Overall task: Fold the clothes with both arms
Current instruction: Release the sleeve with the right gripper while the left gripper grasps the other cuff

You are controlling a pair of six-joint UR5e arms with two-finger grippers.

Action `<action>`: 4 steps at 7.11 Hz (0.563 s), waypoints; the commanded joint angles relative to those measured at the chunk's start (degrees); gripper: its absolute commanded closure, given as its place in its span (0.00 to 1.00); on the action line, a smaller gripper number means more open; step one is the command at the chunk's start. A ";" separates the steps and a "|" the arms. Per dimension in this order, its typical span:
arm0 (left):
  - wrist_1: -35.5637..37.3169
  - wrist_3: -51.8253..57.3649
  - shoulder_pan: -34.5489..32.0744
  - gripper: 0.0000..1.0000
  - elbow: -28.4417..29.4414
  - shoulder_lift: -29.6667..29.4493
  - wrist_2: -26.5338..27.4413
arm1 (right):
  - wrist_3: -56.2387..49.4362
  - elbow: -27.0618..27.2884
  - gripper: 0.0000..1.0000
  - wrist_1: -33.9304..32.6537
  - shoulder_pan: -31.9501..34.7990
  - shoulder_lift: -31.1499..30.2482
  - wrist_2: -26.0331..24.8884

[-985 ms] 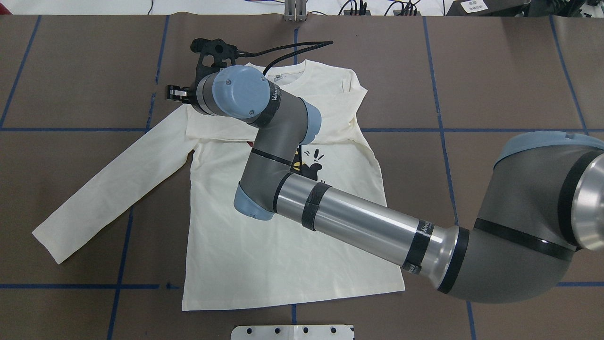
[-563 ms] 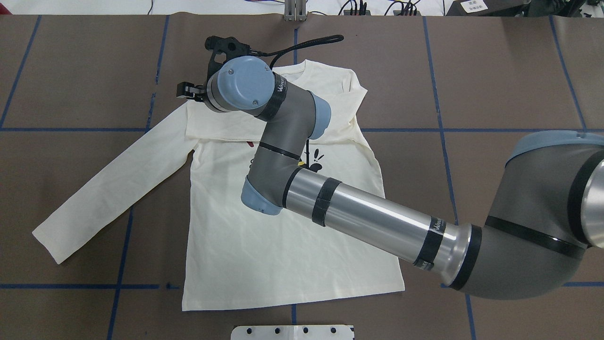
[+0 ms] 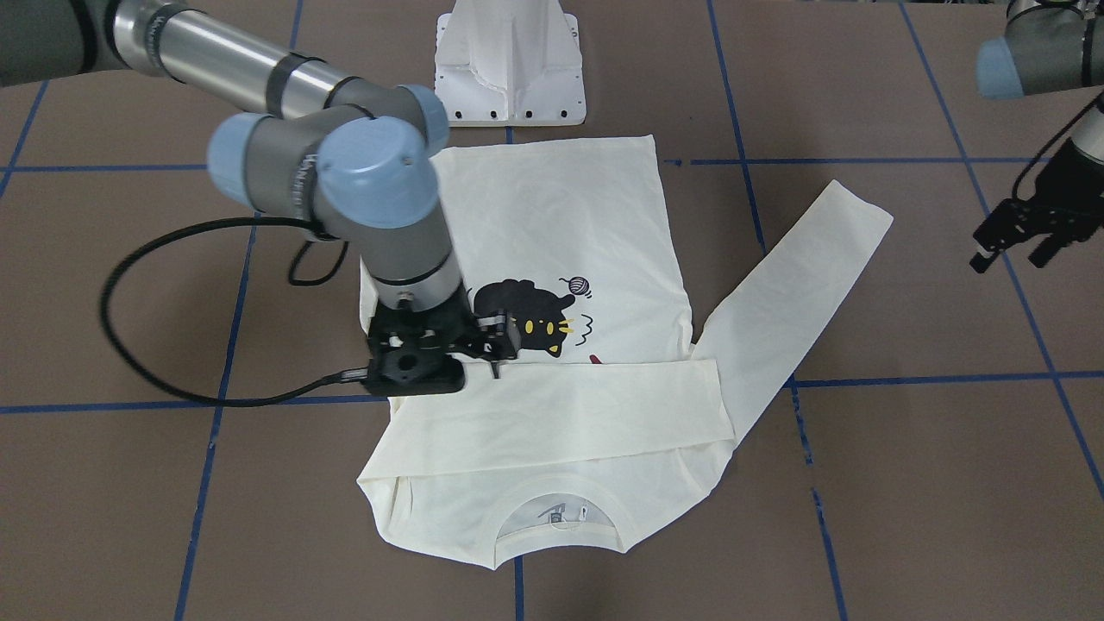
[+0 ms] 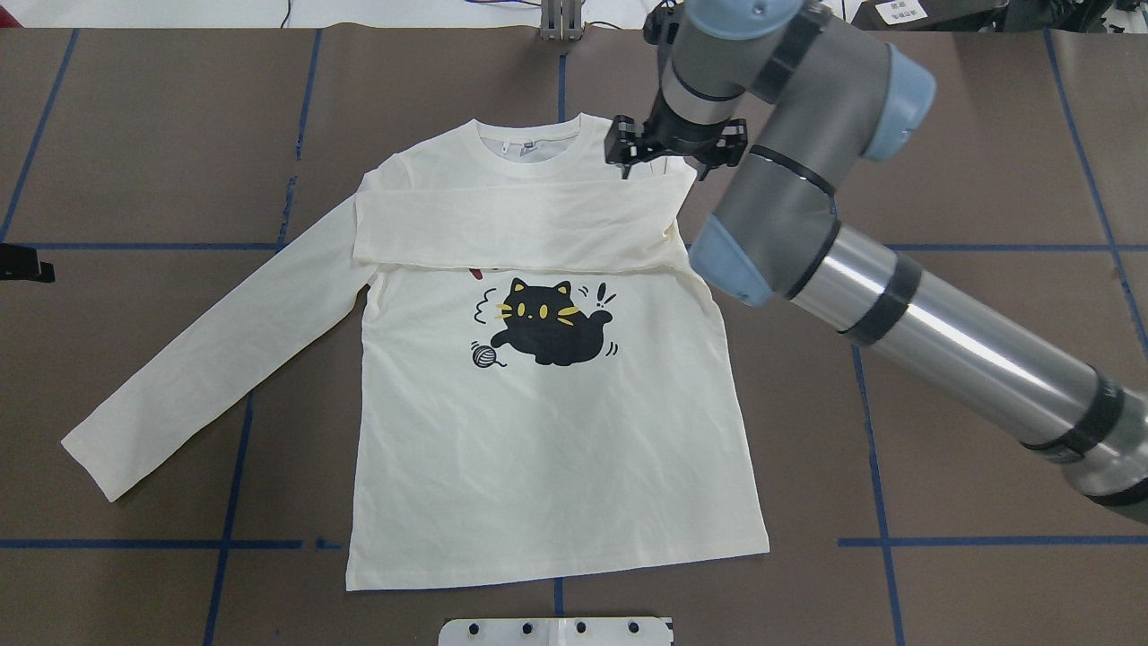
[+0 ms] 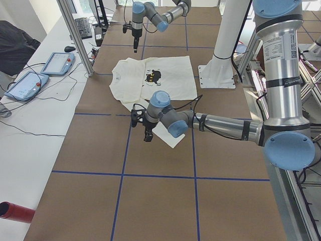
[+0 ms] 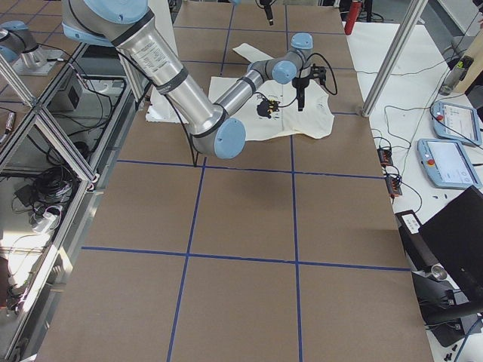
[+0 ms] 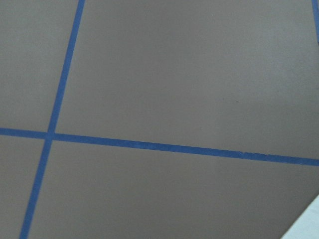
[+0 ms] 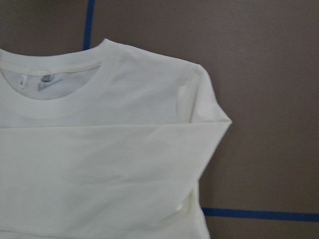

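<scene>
Across the T-shirt (image 4: 556, 449), 1 sleeve (image 4: 511, 224) folded.

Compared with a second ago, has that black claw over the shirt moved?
Yes. In the overhead view the right gripper has swung rightward, from left of the collar of the shirt to its right, over the other shoulder.

Cloth first: the T-shirt (image 4: 538, 449) is soft, matt cream fabric, lightly creased, and its cat print (image 4: 547, 327) sits flat and black on it. Under it, the worktop (image 4: 987, 117) has a dull brown, paper-like surface marked off with smooth blue tape lines (image 4: 134, 245). Now the right arm (image 4: 951, 336): shiny silver metal tube, matt grey joints, smooth light-blue caps that look like plastic. The right tool (image 4: 668, 157) and left tool (image 3: 1013, 250) are both matt black. The cable (image 3: 103, 306) looks black and rubbery.
</scene>
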 commanded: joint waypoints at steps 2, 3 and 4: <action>-4.79 -28.79 20.78 0.01 -3.22 5.83 14.30 | -13.19 12.77 0.00 -1.58 8.06 -19.65 9.37; -7.16 -32.88 25.12 0.01 -3.49 7.76 16.09 | -13.11 13.31 0.00 -1.06 8.60 -21.08 9.56; -7.27 -33.97 28.47 0.01 -3.84 10.13 18.55 | -13.02 13.49 0.00 -1.05 8.60 -21.09 9.65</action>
